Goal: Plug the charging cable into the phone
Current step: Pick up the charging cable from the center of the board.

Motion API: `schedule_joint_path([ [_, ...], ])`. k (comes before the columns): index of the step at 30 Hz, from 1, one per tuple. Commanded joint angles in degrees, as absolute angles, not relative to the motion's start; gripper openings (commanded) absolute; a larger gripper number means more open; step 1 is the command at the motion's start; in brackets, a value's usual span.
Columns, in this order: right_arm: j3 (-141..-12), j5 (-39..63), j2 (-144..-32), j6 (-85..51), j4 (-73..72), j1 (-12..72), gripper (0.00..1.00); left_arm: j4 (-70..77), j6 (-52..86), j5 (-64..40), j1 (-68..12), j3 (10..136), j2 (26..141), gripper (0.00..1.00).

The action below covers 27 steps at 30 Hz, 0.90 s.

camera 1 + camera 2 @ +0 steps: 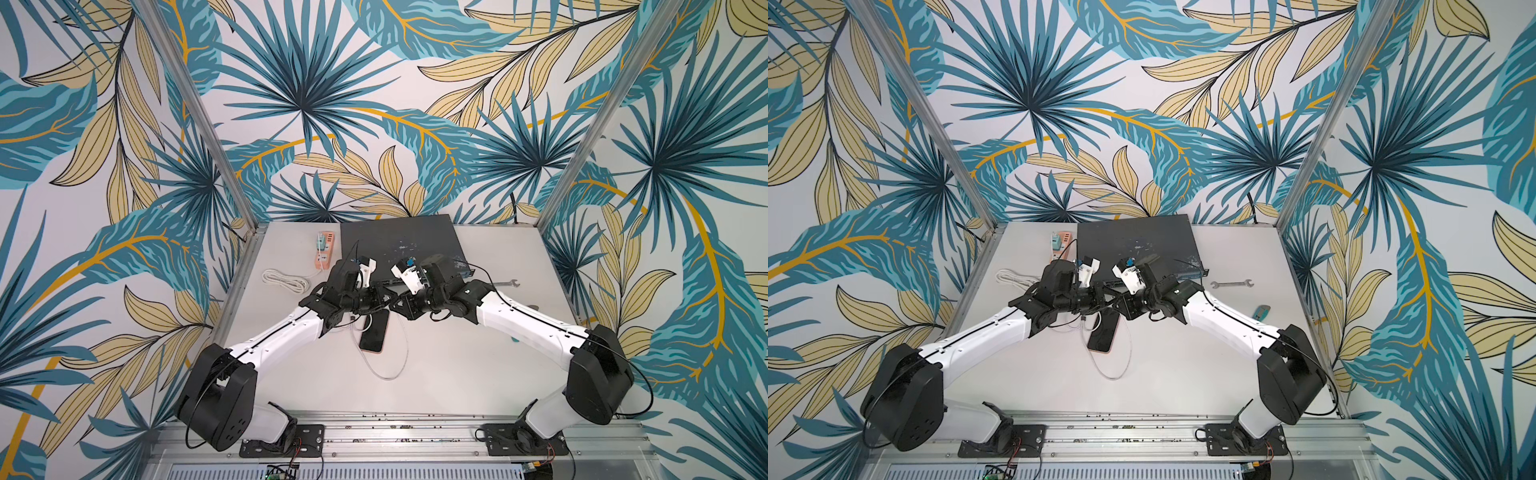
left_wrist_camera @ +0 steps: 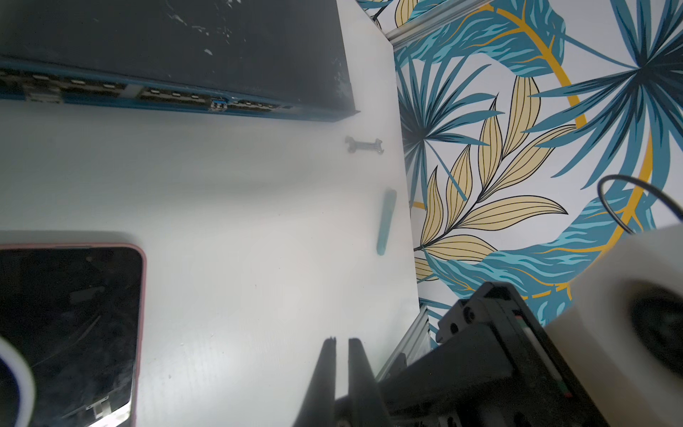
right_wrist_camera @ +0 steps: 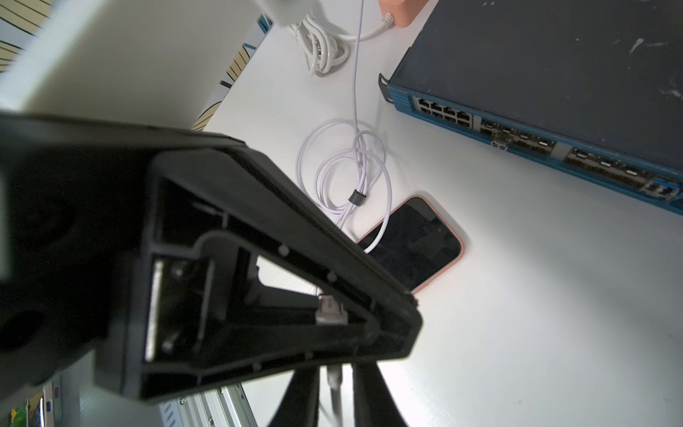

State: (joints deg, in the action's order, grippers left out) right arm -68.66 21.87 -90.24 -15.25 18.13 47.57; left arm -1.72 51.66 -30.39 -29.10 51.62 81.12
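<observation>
At mid-table, in front of the network switch (image 1: 399, 243): my two arms meet nose to nose above the phone (image 1: 373, 334). It lies flat and screen-up on the table (image 1: 449, 374), its far end hidden under the wrists in both top views. The charging cable (image 3: 347, 211) sits just beside it in loose loops gathered by a dark clip (image 3: 356, 197), with one strand draped across the phone's edge.

The left gripper (image 2: 342, 340) has its jaws pressed together. The plug (image 3: 331, 313) shows through the cut-out of its finger in the right wrist view, but I cannot tell whether the pads pinch it. The right gripper (image 3: 334, 369) has its jaws a little apart, with the white cord running between them and a sliver of gap on either side.

My read on handling: the cord is light and limp and will flop wherever it is unsupported. The place to hold it is the stiff plug housing just behind the metal tip, square to the pads. The phone looks slick and light, and I expect it to skate on the smooth top when pushed. I would brace its rim, not the glass.
</observation>
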Motion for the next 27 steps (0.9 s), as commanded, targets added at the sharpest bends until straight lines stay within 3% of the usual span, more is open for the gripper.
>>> schedule_joint_path([
  [1, -69.4, 19.7, -91.7, -14.7, 19.4, 47.4, 0.12, -1.9, 50.6, -31.2, -29.1, 52.3, 80.8, 0.00],
  [5, -69.3, 19.1, -91.5, -14.6, 20.0, 47.3, 0.01, -1.8, 50.7, -30.9, -29.0, 52.4, 80.8, 0.00],
  [9, -69.2, 18.4, -91.4, -14.3, 20.5, 47.3, 0.00, -2.1, 50.5, -30.7, -29.1, 52.6, 80.8, 0.00],
  [11, -69.1, 18.1, -91.1, -14.1, 20.5, 47.3, 0.00, -3.0, 50.3, -30.2, -29.0, 52.8, 80.7, 0.21],
  [17, -68.3, 17.5, -90.2, -14.0, 20.4, 47.3, 0.00, -5.1, 49.3, -28.8, -28.5, 53.4, 79.5, 0.24],
  [18, -68.0, 17.4, -90.1, -14.0, 20.3, 47.3, 0.00, -5.5, 49.2, -28.8, -28.3, 53.4, 79.2, 0.33],
  [19, -67.9, 17.3, -90.0, -14.0, 20.3, 47.3, 0.00, -6.6, 49.0, -28.4, -28.0, 53.6, 79.0, 0.59],
  [20, -67.7, 17.0, -89.7, -14.0, 20.4, 47.2, 0.00, -8.0, 48.5, -27.9, -27.5, 53.9, 78.7, 0.79],
  [22, -67.0, 16.5, -88.9, -13.8, 20.6, 46.7, 0.00, -10.7, 47.1, -27.1, -26.6, 54.0, 77.6, 0.98],
  [27, -63.8, 14.9, -85.3, -12.5, 22.3, 44.8, 0.00, -26.9, 41.7, -17.9, -25.0, 56.3, 73.3, 1.00],
])
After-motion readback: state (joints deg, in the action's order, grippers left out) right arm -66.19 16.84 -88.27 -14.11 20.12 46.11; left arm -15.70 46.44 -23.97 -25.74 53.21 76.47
